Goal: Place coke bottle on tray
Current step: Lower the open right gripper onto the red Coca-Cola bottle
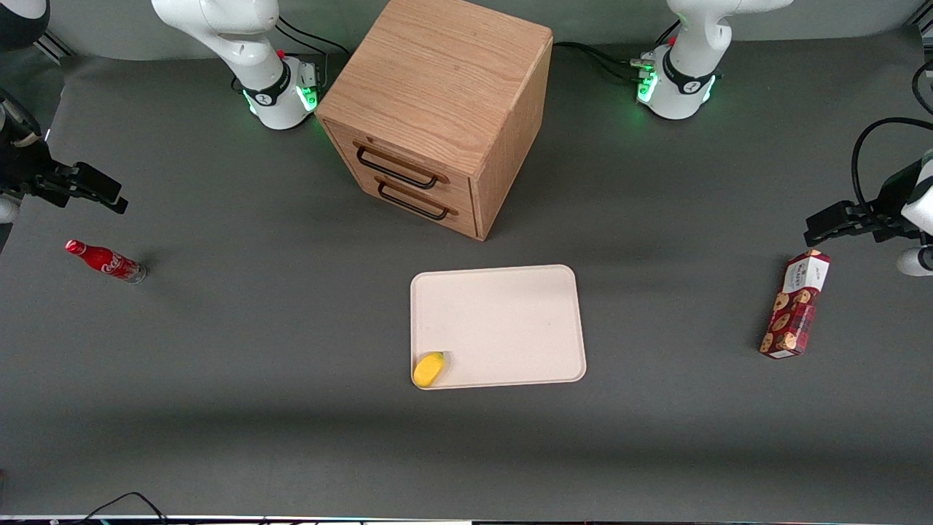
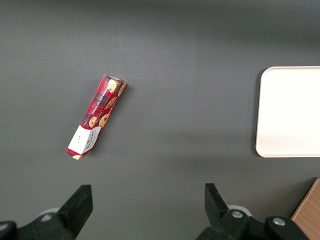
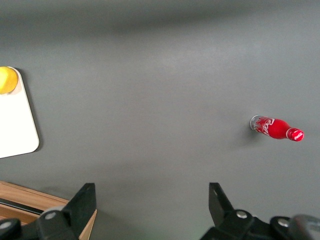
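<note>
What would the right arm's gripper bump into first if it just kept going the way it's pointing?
Probably only bare table. The gripper, fingers open, points down at empty mat. The coke bottle lies on its side well off that line, and the tray too. Depth is hard to judge.

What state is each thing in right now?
Coke bottle: lying on its side on the table, untouched.
Tray: flat, holding only a yellow fruit at one corner.
Cabinet: both drawers shut.
Cookie box: lying flat.
Gripper: open, empty, raised.
</note>
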Available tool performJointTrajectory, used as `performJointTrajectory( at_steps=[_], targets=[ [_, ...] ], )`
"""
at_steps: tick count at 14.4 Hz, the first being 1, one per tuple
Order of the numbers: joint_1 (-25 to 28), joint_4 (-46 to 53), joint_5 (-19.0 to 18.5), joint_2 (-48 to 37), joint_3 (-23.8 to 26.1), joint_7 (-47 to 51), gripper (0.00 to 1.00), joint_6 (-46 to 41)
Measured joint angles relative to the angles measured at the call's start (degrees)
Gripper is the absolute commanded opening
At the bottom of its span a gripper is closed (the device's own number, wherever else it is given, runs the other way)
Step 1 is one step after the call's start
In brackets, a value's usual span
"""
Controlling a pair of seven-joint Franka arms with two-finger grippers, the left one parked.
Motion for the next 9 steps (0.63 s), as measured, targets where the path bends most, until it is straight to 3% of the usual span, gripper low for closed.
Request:
performJointTrajectory(
  at_steps=[6, 9],
  targets=[
    [-0.1, -0.7, 0.0, 0.0, 0.1, 0.0, 1.00, -0.2],
    [-3.0, -2.8, -1.6, 1.5, -0.1, -0.4, 1.00, -0.3]
  ],
)
